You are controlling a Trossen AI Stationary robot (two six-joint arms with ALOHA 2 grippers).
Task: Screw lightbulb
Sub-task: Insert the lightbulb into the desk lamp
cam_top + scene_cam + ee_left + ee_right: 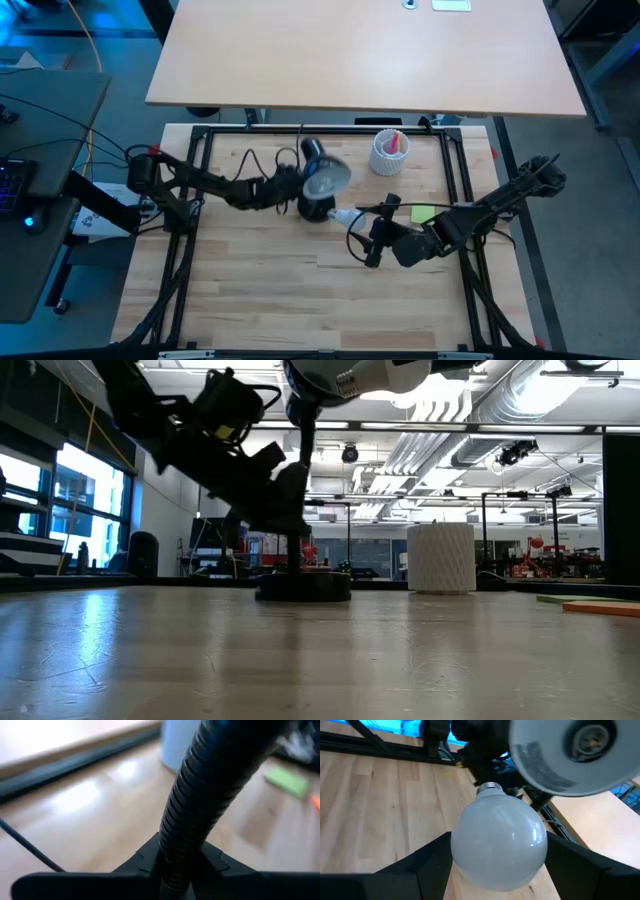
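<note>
The right gripper (495, 865) is holding the lightbulb (497, 842) by its round glass, fingers clamped on either side, with the silvery screw base pointing forward toward the lamp shade (572, 755). In the right wrist view the shade's open mouth is facing the bulb and the socket (590, 739) is showing inside it, but the base is sitting apart from the socket and off to one side of it. From above, the lightbulb (345, 216) is hanging just beside the lamp shade (325, 180), over the bench (260, 270). The left gripper (283, 187) is bracing the lamp, its fingers closed around the ribbed flexible neck (200, 810) above the round base (302, 588). A white ribbed cup (389, 152) is standing well clear behind. The step in hand looks like the approach: the bulb is held and aimed but not yet seated. The next move is probably calling for lining the threaded base up with the socket, pushing it in squarely, then twisting while the left arm steadies the neck.
</note>
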